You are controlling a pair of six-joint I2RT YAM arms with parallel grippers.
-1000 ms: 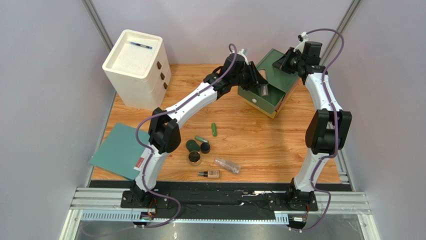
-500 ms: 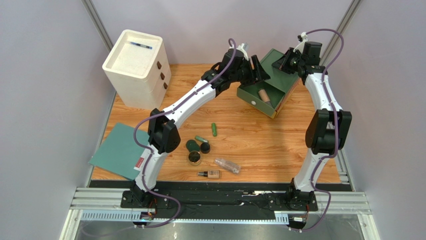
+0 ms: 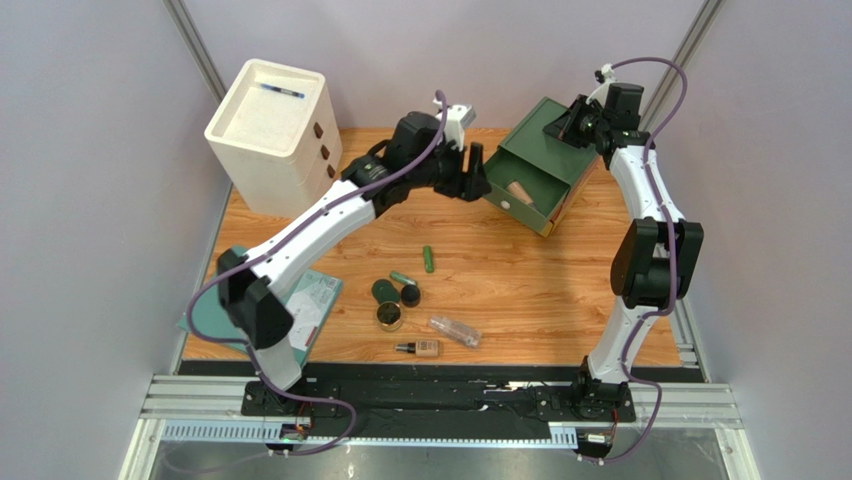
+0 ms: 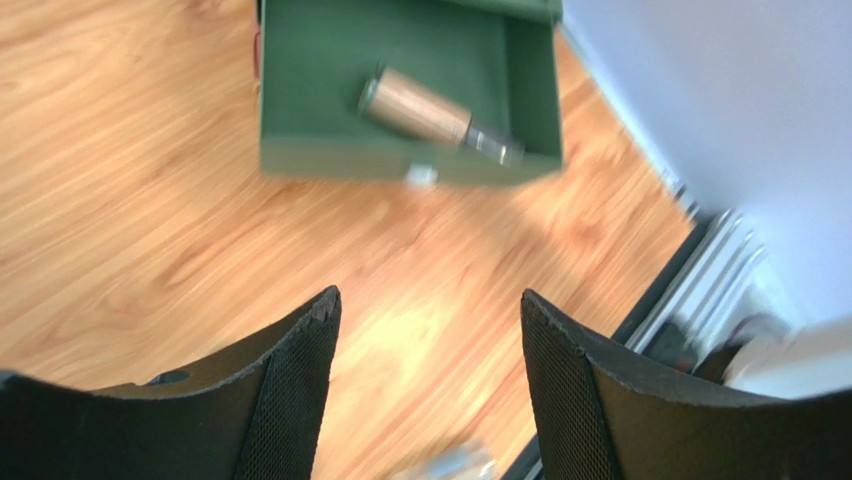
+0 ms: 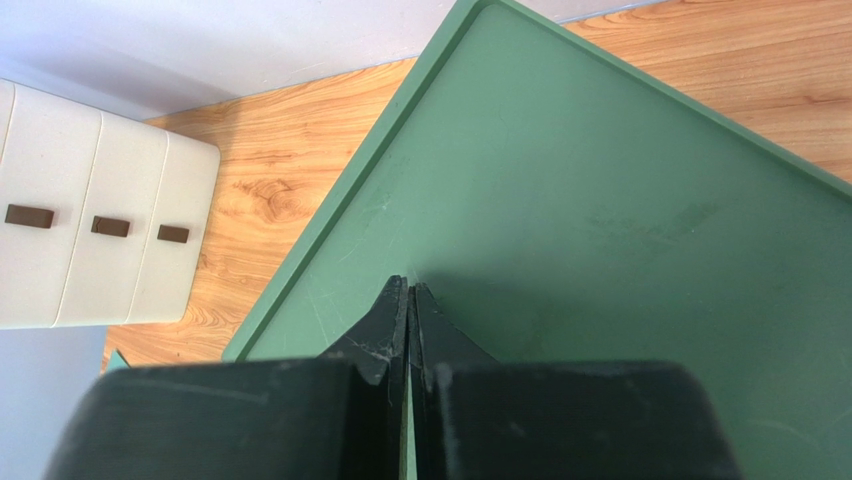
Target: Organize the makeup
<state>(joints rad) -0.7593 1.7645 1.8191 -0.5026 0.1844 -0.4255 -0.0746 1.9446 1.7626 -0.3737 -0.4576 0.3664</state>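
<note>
A beige bottle (image 3: pixel 519 192) lies on its side in the open drawer (image 3: pixel 545 200) of the green box (image 3: pixel 548 125); the left wrist view shows the bottle (image 4: pixel 420 108) too. My left gripper (image 3: pixel 477 176) hovers just left of the drawer, open and empty (image 4: pixel 428 305). More makeup sits mid-table: two green tubes (image 3: pixel 428 259), a dark green jar (image 3: pixel 384 291), a black jar (image 3: pixel 410 296), a gold-rimmed compact (image 3: pixel 389 316), a clear bottle (image 3: pixel 455 330) and another beige bottle (image 3: pixel 420 349). My right gripper (image 3: pixel 572 118) rests shut on the box's top (image 5: pixel 600 220), its tips (image 5: pixel 410 287) pressed together.
A white three-drawer unit (image 3: pixel 270 135) stands at the back left with a thin blue pen (image 3: pixel 282 91) on top. A teal folder (image 3: pixel 230 300) lies at the left front under my left arm. Grey walls close in both sides.
My left gripper opened and pulled back to the left, out of the drawer, leaving the beige bottle lying inside. The left elbow swung out leftward. The right arm stayed put.
</note>
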